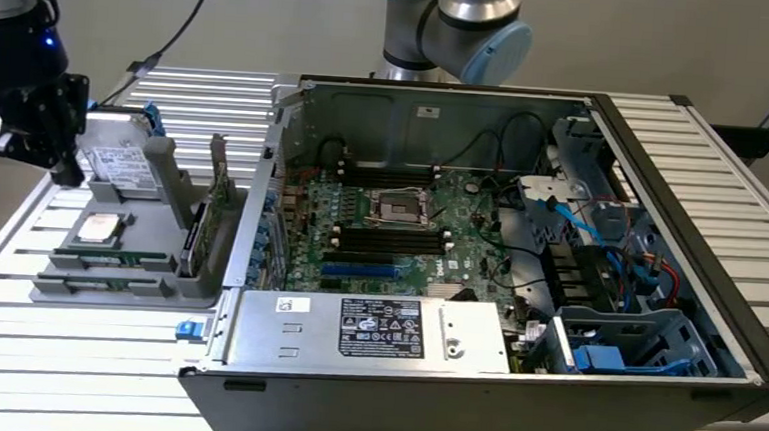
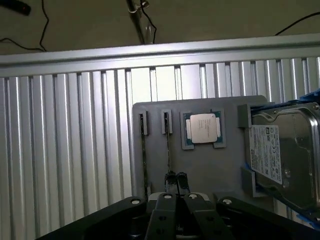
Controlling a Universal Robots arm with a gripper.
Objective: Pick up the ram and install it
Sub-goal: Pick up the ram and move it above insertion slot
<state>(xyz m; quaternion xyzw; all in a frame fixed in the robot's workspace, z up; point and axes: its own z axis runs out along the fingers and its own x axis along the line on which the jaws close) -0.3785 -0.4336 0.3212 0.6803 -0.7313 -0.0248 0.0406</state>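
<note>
My claw [image 2: 176, 180] is pinched shut on nothing, above the ram [image 2: 168, 150], which stands on edge in a slot of the grey holder [image 2: 210, 170] on the table [image 2: 65, 150]. It looks light, stiff and fragile, best pinched across its top edge. A second stick [image 2: 144, 155] stands just beside it, with the processor [image 2: 203, 128] and hard drive [image 2: 282, 150] near.

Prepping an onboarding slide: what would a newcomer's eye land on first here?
The open computer case, its motherboard bare, dominates the middle of the exterior view. On that view's left, a grey tray holds a hard drive and a silver processor, with the tool shut above it.
</note>
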